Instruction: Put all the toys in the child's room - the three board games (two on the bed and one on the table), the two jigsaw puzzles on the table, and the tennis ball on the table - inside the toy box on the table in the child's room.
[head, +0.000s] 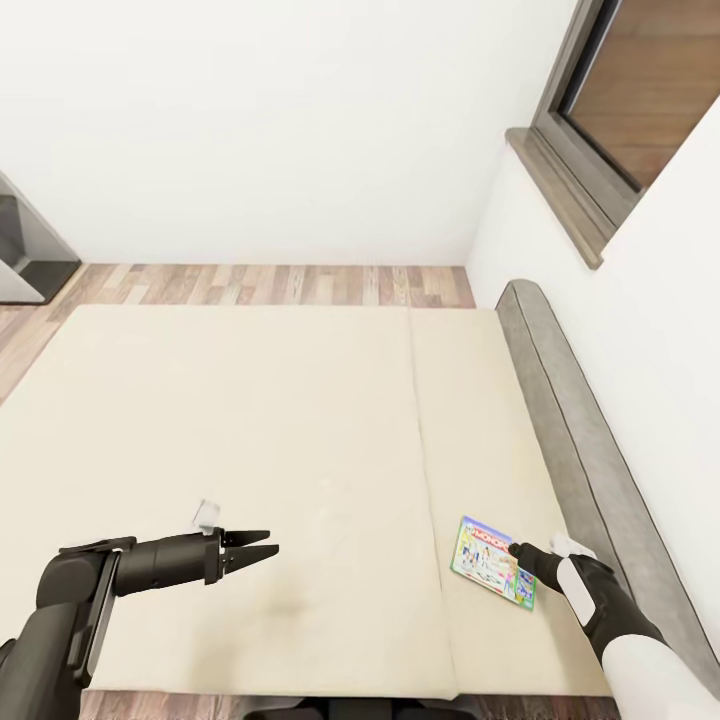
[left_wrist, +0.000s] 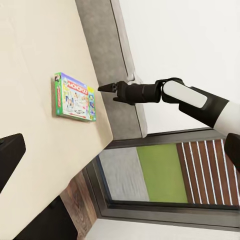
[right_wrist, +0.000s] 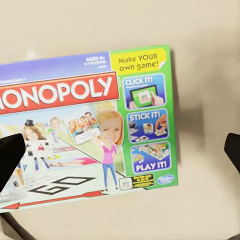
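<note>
In the right wrist view we see the Monopoly board game (right_wrist: 85, 127) run off the picture's edge, so its title is cut short and the small print at its corners is too fine to read. The right tool's fingertips (right_wrist: 11, 157) show as dark blurred shapes at the edges. In the head view the right tool (head: 522, 553) overlaps the game's edge; we cannot tell whether it touches. The bed (head: 250, 420) is cut off at the left

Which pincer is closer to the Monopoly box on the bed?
The right pincer, poised at the Monopoly box near the grey headboard. The left pincer hangs over bare mattress, well away.
</note>
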